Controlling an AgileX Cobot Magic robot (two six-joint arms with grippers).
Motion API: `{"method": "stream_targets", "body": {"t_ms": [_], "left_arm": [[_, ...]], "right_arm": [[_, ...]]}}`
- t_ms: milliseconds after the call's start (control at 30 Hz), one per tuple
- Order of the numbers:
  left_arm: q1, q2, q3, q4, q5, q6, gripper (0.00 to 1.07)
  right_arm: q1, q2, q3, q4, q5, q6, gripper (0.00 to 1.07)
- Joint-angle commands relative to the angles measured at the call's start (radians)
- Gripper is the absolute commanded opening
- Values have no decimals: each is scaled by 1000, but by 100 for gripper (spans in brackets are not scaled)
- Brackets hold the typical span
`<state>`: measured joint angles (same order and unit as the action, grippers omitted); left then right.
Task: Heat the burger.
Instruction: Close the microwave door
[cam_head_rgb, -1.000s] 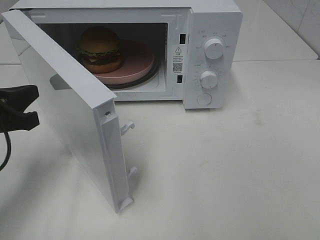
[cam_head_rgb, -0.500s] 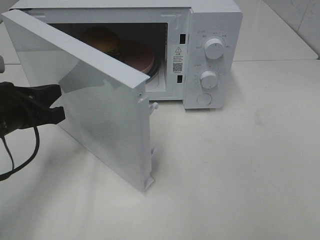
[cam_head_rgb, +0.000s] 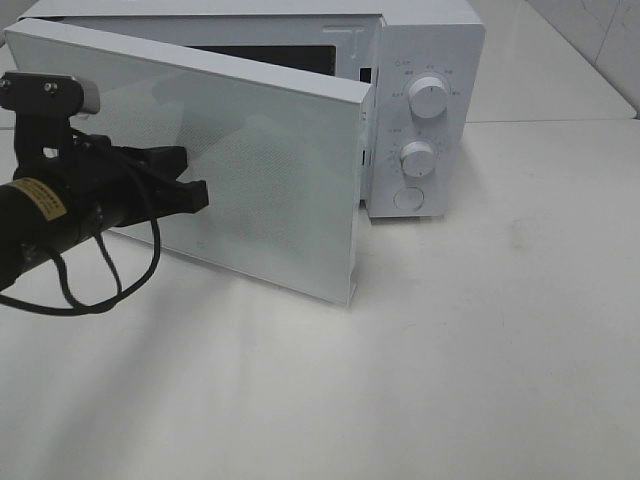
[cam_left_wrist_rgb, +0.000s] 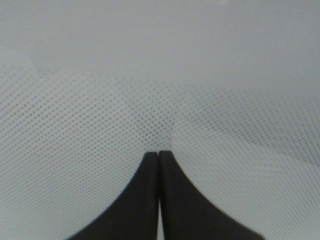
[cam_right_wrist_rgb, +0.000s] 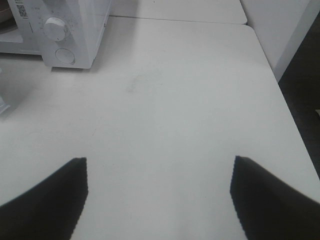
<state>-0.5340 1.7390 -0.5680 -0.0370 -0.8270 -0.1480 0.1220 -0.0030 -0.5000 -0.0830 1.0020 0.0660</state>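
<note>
At the left, my left fingers (cam_head_rgb: 190, 192) are pressed together with nothing between them. Their joined tips sit against the dotted outer face of the microwave door (cam_head_rgb: 260, 190). I hold them closed because a blunt point pushes a flat panel better than two spread tips would. In my left wrist view the tips (cam_left_wrist_rgb: 159, 156) meet the mesh pattern squarely, low on the panel.

The door hinges on the left, and its free edge stands a little out from the microwave (cam_head_rgb: 430, 40). A dark strip of the cavity shows above it, so it is not yet latched. I cannot see the burger in any view. I judge it sits inside behind the door, but I cannot tell which way it faces or how its long axis runs.

Further right are the upper dial (cam_head_rgb: 428, 97), the lower dial (cam_head_rgb: 417, 158) and the round button (cam_head_rgb: 408, 198), all clear of my arms. My right fingers (cam_right_wrist_rgb: 52, 197) are spread wide apart over the bare desk (cam_head_rgb: 480, 350) on the right, holding nothing. That arm looks well placed to reach the dials once the door is shut.
</note>
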Motion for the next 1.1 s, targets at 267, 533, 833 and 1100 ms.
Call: {"method": "stream_targets", "body": {"t_ms": [267, 533, 833, 1100], "left_arm": [[-90, 49, -148, -200, 93, 98, 0], [-159, 114, -278, -365, 129, 214, 0], [-206, 197, -429, -533, 145, 343, 0], [-206, 253, -522, -575, 174, 383, 0]], "right_arm": [[-5, -33, 2, -5, -8, 4, 76], [-5, -33, 2, -5, -8, 5, 76], [-5, -33, 2, -5, -8, 5, 76], [-5, -33, 2, -5, -8, 5, 76]]}}
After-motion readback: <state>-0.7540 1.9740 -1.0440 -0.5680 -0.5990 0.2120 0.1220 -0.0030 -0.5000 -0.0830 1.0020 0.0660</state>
